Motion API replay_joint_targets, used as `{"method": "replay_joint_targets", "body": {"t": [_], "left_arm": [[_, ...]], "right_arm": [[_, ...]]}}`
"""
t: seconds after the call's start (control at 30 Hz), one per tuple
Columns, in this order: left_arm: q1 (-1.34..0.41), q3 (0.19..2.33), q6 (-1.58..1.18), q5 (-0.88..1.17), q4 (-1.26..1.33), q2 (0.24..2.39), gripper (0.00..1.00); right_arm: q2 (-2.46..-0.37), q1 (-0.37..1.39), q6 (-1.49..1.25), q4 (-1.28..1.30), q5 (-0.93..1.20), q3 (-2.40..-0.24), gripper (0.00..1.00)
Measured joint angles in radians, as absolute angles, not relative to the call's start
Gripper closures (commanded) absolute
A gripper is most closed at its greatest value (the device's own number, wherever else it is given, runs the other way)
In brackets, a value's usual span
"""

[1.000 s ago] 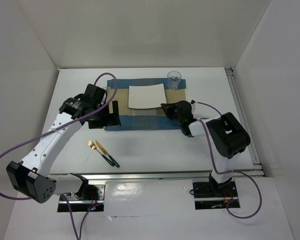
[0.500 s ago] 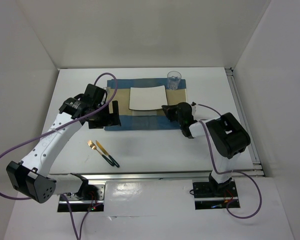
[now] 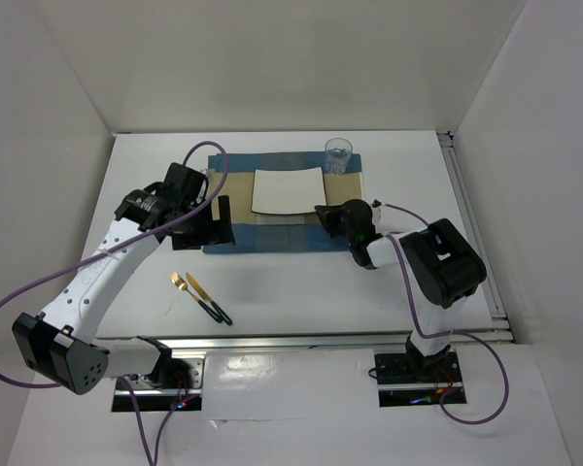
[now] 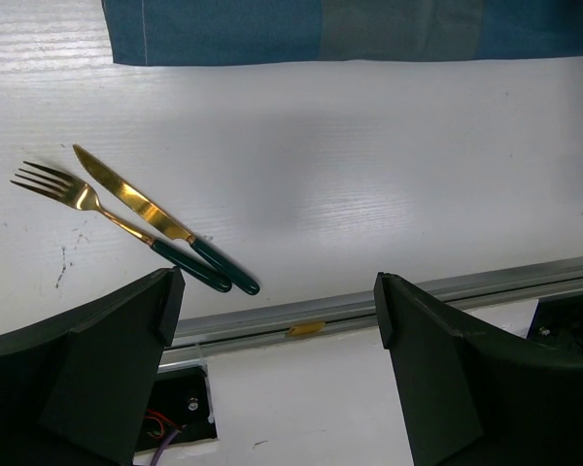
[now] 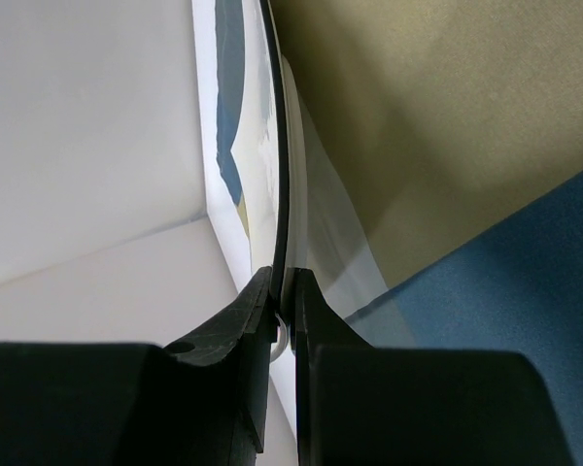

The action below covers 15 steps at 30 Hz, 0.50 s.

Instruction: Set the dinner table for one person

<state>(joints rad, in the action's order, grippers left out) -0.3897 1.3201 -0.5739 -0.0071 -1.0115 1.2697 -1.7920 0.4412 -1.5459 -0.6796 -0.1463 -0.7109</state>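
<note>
Top view: high above near edge, facing down toward far edge; whole table (image 3: 301,282) visible.
Left wrist view: mid-height, facing near edge; shares fork (image 4: 112,221), knife (image 4: 160,218), placemat (image 4: 272,29) with top view.
Right wrist view: very close, sighting along plate (image 3: 287,189) rim over placemat.

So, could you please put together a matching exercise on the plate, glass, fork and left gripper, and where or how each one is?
1 plate
2 glass
3 fork
4 left gripper

A open, empty
B on bare table beside knife
C rim pinched by right gripper
D at placemat's far right corner

Pairs: 1-C, 2-D, 3-B, 4-A
</note>
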Motion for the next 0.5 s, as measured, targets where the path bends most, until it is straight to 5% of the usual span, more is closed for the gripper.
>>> {"method": "replay_joint_targets", "body": {"t": [0.2, 0.5], "left_arm": [[-0.390, 1.320, -0.571, -0.007, -1.011, 1.270, 0.01], [-0.390, 1.319, -0.567, -0.007, -1.011, 1.270, 0.01]], "right_arm": [[-1.792, 0.442, -1.563, -0.661, -0.147, -0.711, 1.00], [-1.792, 0.443, -1.605, -0.614, -0.142, -0.731, 0.63]]}}
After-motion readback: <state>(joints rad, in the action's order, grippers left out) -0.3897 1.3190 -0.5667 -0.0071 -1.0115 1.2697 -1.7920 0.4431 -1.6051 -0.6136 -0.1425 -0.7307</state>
